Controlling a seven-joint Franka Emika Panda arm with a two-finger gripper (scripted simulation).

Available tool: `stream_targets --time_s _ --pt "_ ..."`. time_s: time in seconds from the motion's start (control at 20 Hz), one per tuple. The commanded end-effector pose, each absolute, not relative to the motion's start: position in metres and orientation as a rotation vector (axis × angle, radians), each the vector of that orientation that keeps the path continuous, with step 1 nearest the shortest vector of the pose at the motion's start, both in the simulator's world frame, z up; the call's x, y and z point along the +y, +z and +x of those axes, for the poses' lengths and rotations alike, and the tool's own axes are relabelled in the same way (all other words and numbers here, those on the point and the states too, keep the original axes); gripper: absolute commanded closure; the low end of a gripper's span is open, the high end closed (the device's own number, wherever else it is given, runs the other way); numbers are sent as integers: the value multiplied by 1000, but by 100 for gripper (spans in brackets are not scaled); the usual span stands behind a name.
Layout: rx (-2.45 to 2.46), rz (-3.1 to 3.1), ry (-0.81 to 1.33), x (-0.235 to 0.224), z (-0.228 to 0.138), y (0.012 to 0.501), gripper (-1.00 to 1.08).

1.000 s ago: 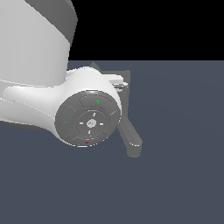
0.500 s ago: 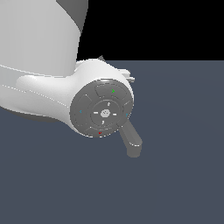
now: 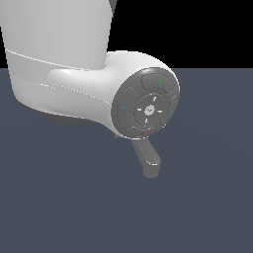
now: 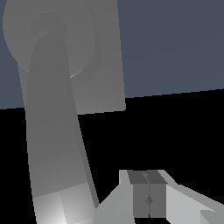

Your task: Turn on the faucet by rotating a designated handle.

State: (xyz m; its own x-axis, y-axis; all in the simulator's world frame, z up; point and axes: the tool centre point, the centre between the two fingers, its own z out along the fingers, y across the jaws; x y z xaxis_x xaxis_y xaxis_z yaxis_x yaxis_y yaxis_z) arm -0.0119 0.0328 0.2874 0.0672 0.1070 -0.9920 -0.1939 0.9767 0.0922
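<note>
The faucet shows best in the wrist view: a flat grey backplate (image 4: 103, 65), a round hub (image 4: 52, 39) and a thick spout (image 4: 54, 144) running from the hub toward the camera. My gripper (image 4: 149, 186) sits beside the spout's far end, apart from it, with its fingers (image 4: 141, 194) pressed together and nothing between them. In the exterior view only the spout's downturned tip (image 3: 147, 160) pokes out below the arm's round grey joint cap (image 3: 147, 106). The handle is hidden in both views.
The white arm link (image 3: 59, 64) fills the exterior view's upper left and covers most of the faucet. A dark blue-grey floor (image 3: 197, 197) lies all around, with black background beyond it.
The arm's joint cap has swung toward the exterior view's right and slightly up, now covering the backplate that showed a second ago. The spout has not moved.
</note>
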Motion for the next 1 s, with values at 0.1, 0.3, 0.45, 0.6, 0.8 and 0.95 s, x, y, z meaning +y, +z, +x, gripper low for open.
stream_targets --time_s 0.1,0.3,0.45,0.6,0.8,0.95 --pt "1568 -143 190 27 -8 291 108" --pt "1507 -95 224 17 -8 294 108" --pt "1516 -102 219 8 -6 295 108" --pt "1525 -109 214 0 -4 297 108" --pt "1537 -118 207 -12 -1 299 108" --pt "1546 -125 202 -21 1 300 108"
